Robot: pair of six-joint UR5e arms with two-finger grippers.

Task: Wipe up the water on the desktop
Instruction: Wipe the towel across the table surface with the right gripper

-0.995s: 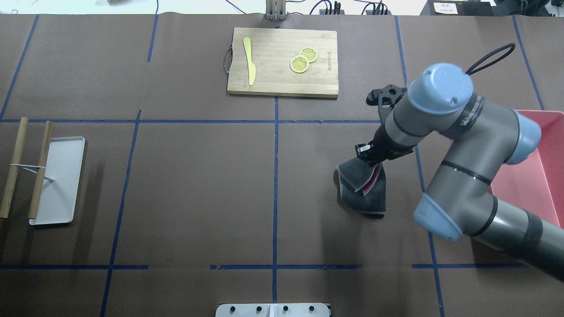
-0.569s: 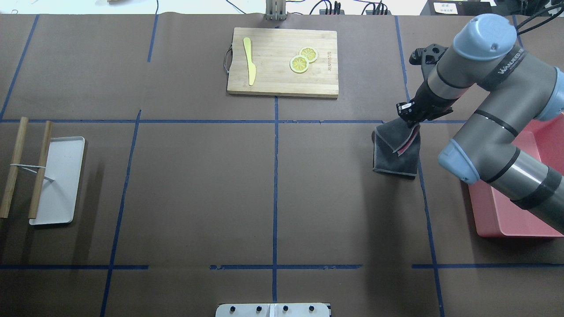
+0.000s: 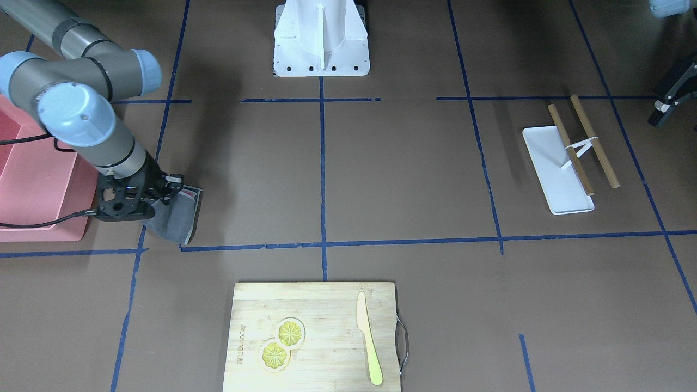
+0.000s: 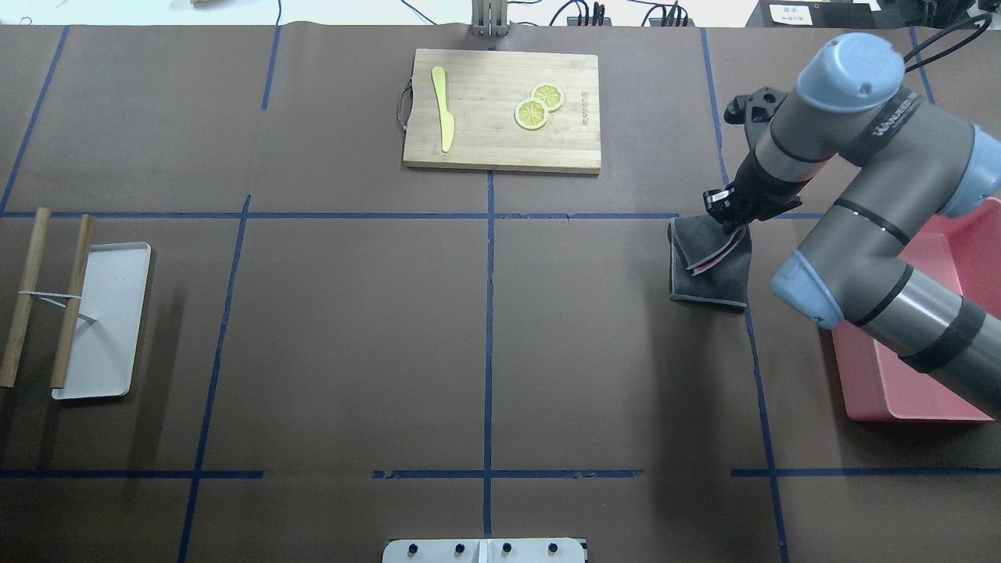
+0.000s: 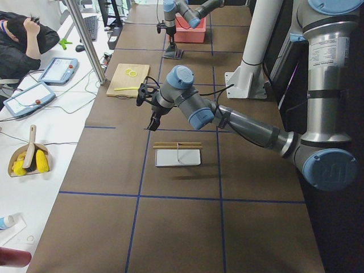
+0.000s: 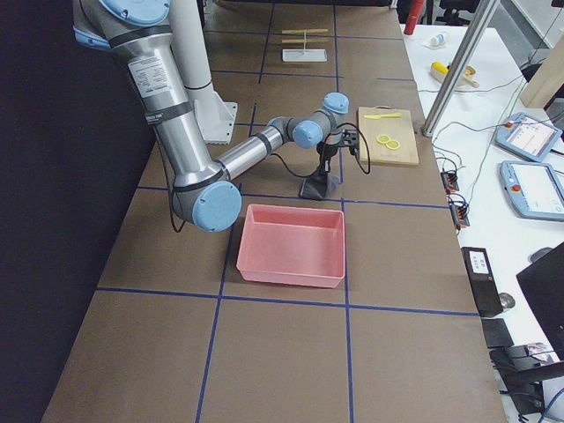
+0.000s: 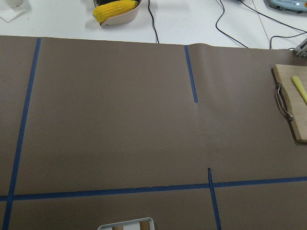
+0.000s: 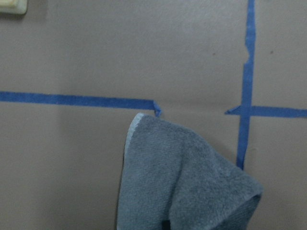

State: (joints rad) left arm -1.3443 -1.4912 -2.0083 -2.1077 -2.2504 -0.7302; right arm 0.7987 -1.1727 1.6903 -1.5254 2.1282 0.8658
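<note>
Overhead exterior shows my right end effector [image 4: 731, 221] pinched narrow on the top corner of a dark grey terry cloth with a pink inner face [image 4: 708, 275]. The cloth hangs in a loose fold, and its lower hem seems to touch the matte brown bench marked by thin blue tape lines [image 4: 352, 328]. It sits toward the right end of the bench, about midway between my edge and the operators' edge. It is just beside a pink plastic tub [image 4: 899, 391] at that end.

My left end effector [image 3: 665, 104] hovers over the left end of the bench, well apart from the work. Its jaws stand wide apart.

I judge that I am mid-wipe, though I can make out no wet patch on the brown surface in any view.

To wipe well, I should come down until more of the cloth lies flat, since a dangling hem soaks up little. The pinch should stay firm so the cloth cannot slip out on the drag. Strokes should be slow and overlapping, and pressure light where the cloth crosses the tape lines, which could lift or snag. My elbow hangs over the tub, so I should sweep toward the middle of the bench. I should also stop short of the rectangular bamboo cutting board [image 4: 485, 145] at the operators' edge.
</note>
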